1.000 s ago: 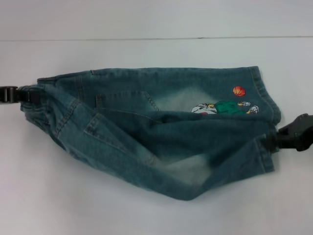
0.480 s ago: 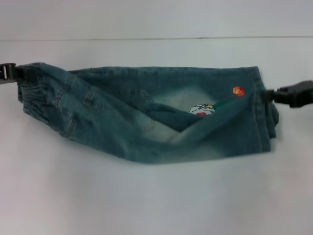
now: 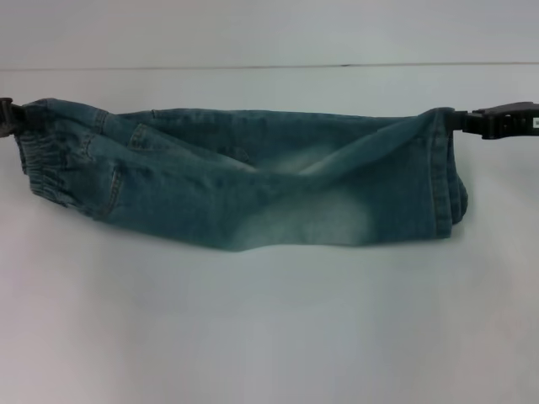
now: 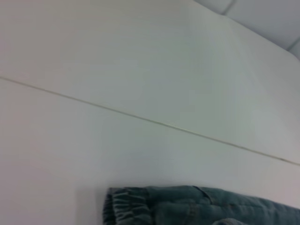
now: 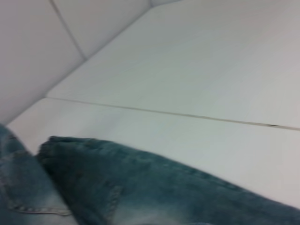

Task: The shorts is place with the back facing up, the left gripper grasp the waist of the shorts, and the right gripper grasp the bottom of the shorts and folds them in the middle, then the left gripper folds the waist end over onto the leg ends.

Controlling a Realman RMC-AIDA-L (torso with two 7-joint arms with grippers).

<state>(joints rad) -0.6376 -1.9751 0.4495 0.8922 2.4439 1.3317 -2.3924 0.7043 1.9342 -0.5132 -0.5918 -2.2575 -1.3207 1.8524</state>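
The faded blue denim shorts (image 3: pixel 244 181) are being folded lengthwise into a long band across the white table. Their gathered waist (image 3: pixel 46 164) is at the left end, and my left gripper (image 3: pixel 10 118) is shut on its far corner at the picture's left edge. The hemmed bottom (image 3: pixel 445 181) is at the right end, where my right gripper (image 3: pixel 459 120) is shut on the far corner of the hems. The embroidery is hidden under the fold. The left wrist view shows the waist (image 4: pixel 126 206); the right wrist view shows denim (image 5: pixel 140 187).
A thin seam (image 3: pixel 269 66) runs across the white table (image 3: pixel 269 320) behind the shorts. The wrist views show white padded wall panels (image 5: pixel 70 37) beyond the table's far edge.
Both grippers have carried the near edge of the shorts away from me toward the far edge. The fold is still closing and now covers the basketball embroidery.
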